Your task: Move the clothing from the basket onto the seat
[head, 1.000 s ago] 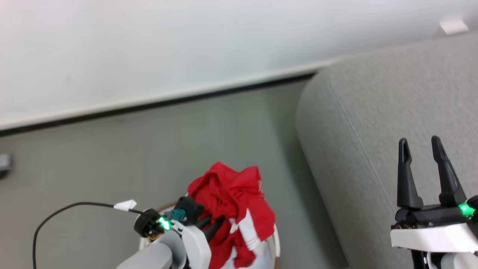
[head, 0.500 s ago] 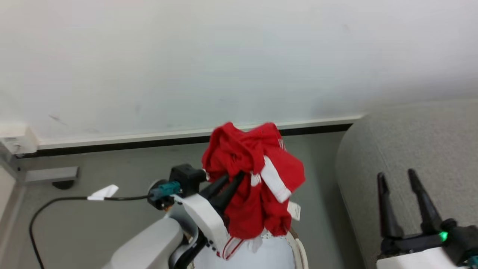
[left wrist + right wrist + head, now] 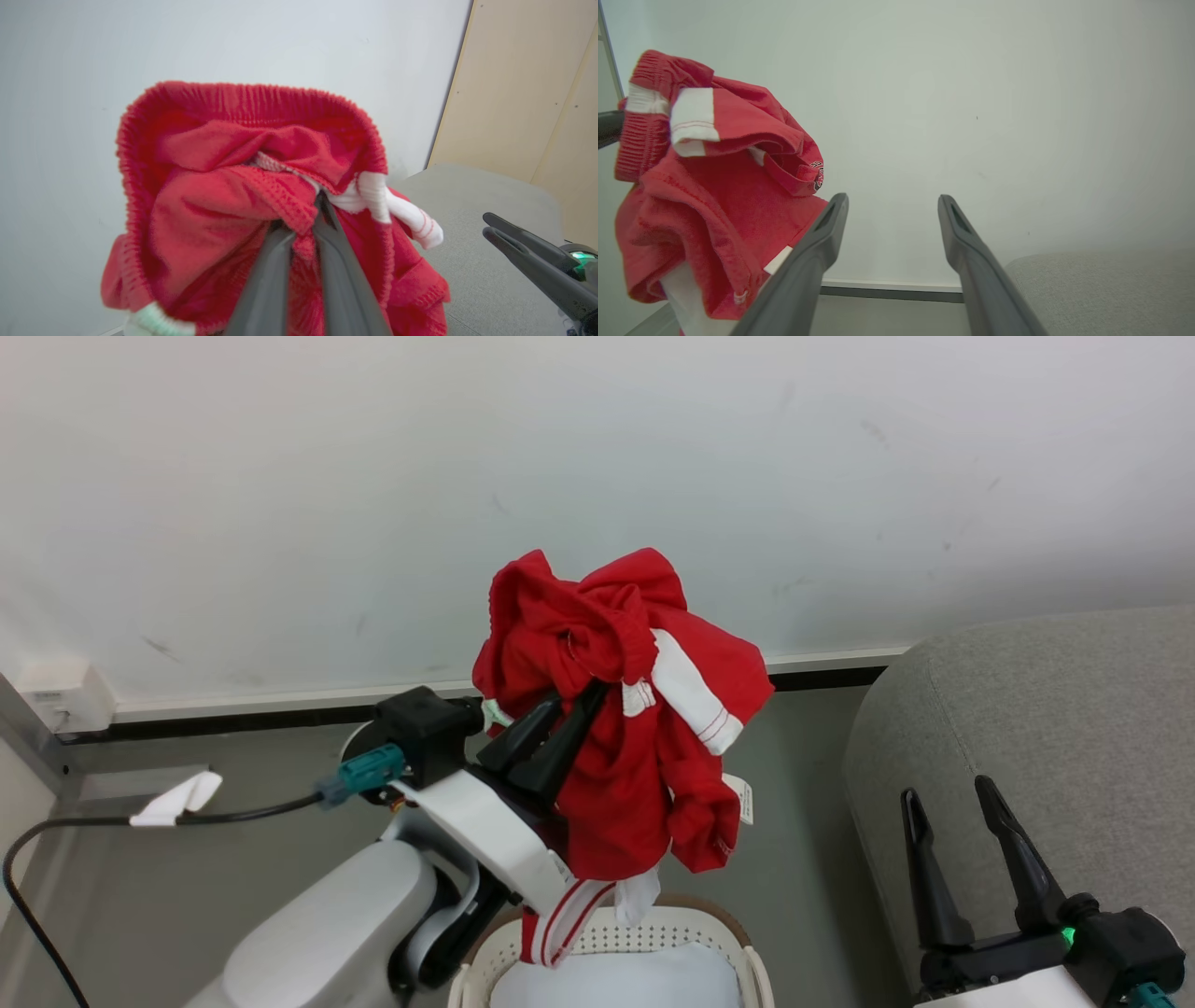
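Note:
My left gripper (image 3: 586,698) is shut on a bunch of bright red clothing (image 3: 624,728) with white stripes, held up in the air above the white perforated basket (image 3: 607,933) at the bottom of the head view. In the left wrist view the red clothing (image 3: 243,186) wraps over the closed fingertips. A striped end of the fabric hangs down to the basket rim. The light grey seat (image 3: 1046,728) lies to the right. My right gripper (image 3: 948,798) stands open over the seat's near edge, holding nothing. The right wrist view shows the clothing (image 3: 705,186) at the left and the seat (image 3: 1101,289) at the lower right.
A white wall (image 3: 597,476) with a dark baseboard runs behind. A black cable (image 3: 112,826) with a white tag trails left from my left wrist over the grey floor. A pale liner (image 3: 616,985) lies inside the basket. Tan panels (image 3: 528,84) stand beyond the seat.
My left gripper has lifted the red clothing up out of the basket. The head camera has tilted, so the wall now takes up more of the view.

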### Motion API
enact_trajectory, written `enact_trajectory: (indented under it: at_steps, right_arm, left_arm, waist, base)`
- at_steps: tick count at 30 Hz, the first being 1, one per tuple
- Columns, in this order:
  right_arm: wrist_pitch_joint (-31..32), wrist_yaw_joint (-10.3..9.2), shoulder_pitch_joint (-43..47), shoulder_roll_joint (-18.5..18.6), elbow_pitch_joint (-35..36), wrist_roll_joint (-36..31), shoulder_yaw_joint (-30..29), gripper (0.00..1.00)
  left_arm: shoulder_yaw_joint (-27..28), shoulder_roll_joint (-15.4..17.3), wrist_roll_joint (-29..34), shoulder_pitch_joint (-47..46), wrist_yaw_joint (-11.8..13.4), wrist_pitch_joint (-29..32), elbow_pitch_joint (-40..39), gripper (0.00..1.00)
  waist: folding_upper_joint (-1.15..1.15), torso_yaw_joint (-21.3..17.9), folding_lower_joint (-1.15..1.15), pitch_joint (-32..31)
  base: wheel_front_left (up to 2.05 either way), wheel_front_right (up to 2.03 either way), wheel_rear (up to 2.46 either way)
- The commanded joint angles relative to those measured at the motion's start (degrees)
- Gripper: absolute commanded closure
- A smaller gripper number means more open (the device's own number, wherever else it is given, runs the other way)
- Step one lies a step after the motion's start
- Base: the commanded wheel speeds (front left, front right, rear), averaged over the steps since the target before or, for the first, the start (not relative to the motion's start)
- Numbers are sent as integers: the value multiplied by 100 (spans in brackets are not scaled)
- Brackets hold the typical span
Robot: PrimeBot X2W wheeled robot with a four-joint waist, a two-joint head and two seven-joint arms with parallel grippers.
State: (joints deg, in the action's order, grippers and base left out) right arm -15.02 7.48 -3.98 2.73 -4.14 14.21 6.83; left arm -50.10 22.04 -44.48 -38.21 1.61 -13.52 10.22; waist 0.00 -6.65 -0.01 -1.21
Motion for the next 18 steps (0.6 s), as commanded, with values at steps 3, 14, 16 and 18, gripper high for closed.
enact_trajectory:
  at_steps: [3, 14, 16, 18]
  right_arm:
    - [-11, 2, -34, 60, -35, -21, 133, 0]
    - [-11, 1, -294, 452, -383, -370, 1175, 0]
    - [-11, 1, -427, 546, -531, -355, 1518, 0]
    - [-11, 0, -576, 577, -692, -332, 1818, 0]
  left_arm:
    - [67, 116, -77, 79, 111, 55, -220, 100]
    - [63, 146, -95, 99, 209, 98, -395, 100]
    - [56, 129, -99, 63, 209, 101, -397, 100]
    - [46, 113, -102, 23, 204, 103, -394, 100]
  waist:
    - [0, -15, 1, 18]
    - [0, -31, 1, 76]
    - [0, -24, 1, 83]
    - [0, -12, 1, 86]
  base:
    - [0, 0, 0]
    - [0, 0, 0]
    - [0, 0, 0]
    - [0, 0, 0]
